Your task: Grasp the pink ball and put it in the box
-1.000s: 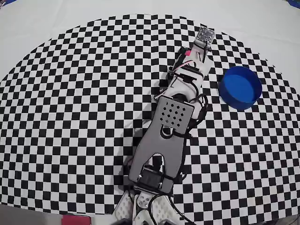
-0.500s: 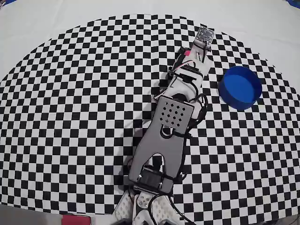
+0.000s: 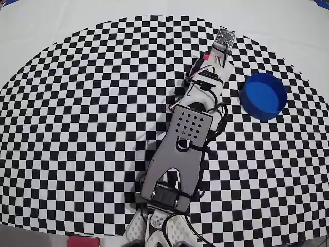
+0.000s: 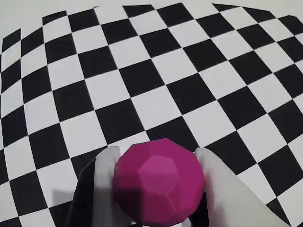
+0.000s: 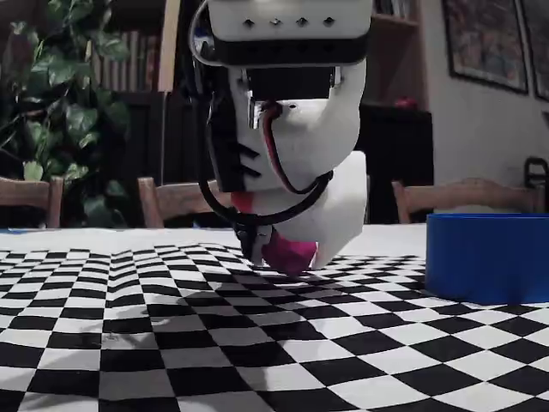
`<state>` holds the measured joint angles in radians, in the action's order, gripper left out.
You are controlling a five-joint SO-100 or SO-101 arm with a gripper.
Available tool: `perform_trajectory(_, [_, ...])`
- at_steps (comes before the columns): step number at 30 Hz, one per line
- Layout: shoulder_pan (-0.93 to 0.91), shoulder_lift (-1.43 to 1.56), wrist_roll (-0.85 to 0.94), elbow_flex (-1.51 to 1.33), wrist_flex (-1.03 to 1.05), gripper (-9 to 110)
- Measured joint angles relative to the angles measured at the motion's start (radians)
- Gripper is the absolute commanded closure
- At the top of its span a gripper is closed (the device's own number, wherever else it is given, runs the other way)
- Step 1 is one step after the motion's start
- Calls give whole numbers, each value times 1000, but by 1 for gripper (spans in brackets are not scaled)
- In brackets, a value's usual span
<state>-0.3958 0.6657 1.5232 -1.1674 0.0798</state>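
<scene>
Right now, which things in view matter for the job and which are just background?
Job:
- pink ball, between the gripper fingers, low over the checkered cloth
- blue box, empty, right of the arm in the overhead view

Background:
- checkered cloth
- chairs, plant, bookshelves in the fixed view

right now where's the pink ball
Between the jaws in the wrist view, the pink ball sits low over the checkered cloth, left of the box in the fixed view.

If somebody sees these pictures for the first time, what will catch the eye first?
In the wrist view, the pink ball fills the bottom centre, held between the two pale fingers of the gripper. The black-and-white checkered cloth covers the table. In the overhead view, the bright blue round box stands to the right of the arm, empty.
</scene>
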Motion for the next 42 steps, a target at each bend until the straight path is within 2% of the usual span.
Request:
perform_trajectory(12, [-11,41,0,-34,0,101])
perform_trajectory(42, [-92,540,0,-459,0,101])
